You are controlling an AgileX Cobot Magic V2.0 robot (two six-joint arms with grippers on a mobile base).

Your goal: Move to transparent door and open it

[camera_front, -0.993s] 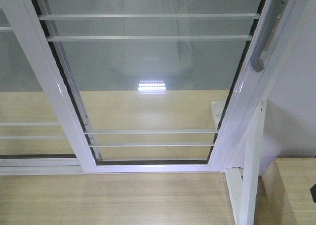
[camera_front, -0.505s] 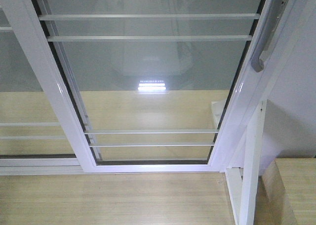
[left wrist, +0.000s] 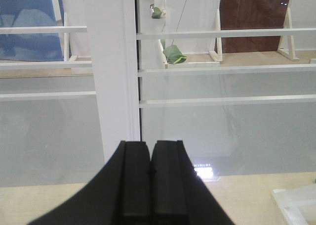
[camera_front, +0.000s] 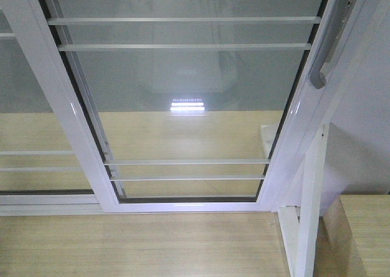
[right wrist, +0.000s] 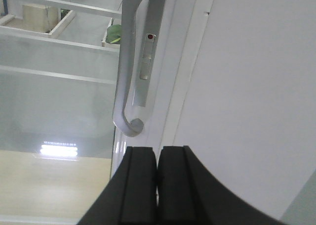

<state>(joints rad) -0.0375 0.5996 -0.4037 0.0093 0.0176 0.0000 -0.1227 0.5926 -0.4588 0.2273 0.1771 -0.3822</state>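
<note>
— What's cut off or hard to read?

— The transparent door (camera_front: 183, 94) fills the front view from nine round to two o'clock, and its top runs out of the picture at twelve. Of its grey pull handle (camera_front: 322, 61), at two o'clock, a long stretch shows there, down to the lower curl. The right wrist view shows more of it, yet the upper end is cropped at twelve as well. Beside it sits a narrow lock plate (right wrist: 147, 62) with a small red dot. Any marking on it is too small to tell.

— And the grippers?

— The right gripper (right wrist: 157, 148), at six o'clock in its own view, has its jaws pressed together on nothing. The handle's lower end hangs just above it at eleven o'clock, apart in the picture. How far apart they are in depth I cannot tell. The left gripper (left wrist: 150, 145) is likewise pressed together and empty, facing a white upright (left wrist: 116, 71) of the frame.

— Through the glass?

— A green shape (left wrist: 175, 55) at twelve o'clock in the left wrist view, too blurred to name, and a brown panel (left wrist: 252, 17) at one. In the front view a bright glare patch (camera_front: 187, 106) sits mid-pane.

— Anything standing in the way?

— A bare white post (camera_front: 308, 216) at five o'clock, just beside the door's lower right corner, and a wooden block (camera_front: 365, 228) at four, cut by the edge. A handle-less glass panel (camera_front: 24, 106) adjoins the door's left stile at nine.
</note>
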